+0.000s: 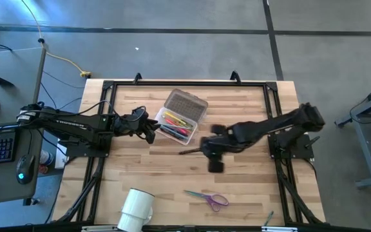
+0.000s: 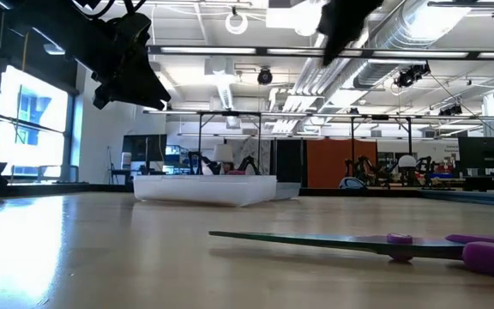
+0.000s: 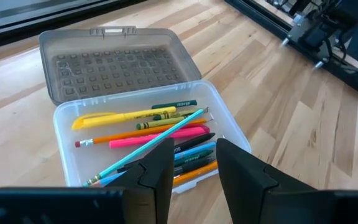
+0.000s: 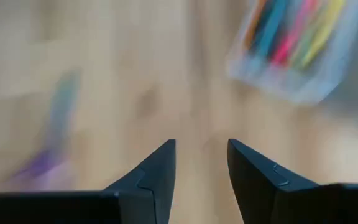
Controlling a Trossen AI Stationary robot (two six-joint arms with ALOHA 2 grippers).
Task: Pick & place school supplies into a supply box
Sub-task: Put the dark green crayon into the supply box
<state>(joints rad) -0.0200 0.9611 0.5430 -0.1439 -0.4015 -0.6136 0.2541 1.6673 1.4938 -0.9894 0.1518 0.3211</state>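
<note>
Right gripper (image 4: 201, 163) is spread and empty, so I'd swing it over the purple-handled scissors (image 1: 208, 197) lying near the table's front edge, well apart from the clear plastic supply box (image 1: 180, 119), and pinch the handles squarely.

Open supply box (image 3: 67, 134), lid back, pens (image 3: 148, 127) inside, parted left gripper (image 3: 192, 167) above

Pens and pencils (image 3: 148, 127) are lying inside the supply box (image 1: 183, 116) at mid-table (its lid (image 1: 187, 104) lying open behind); scissors (image 1: 207, 197) are lying near the front edge, the cup (image 1: 136, 208) left of them.
</note>
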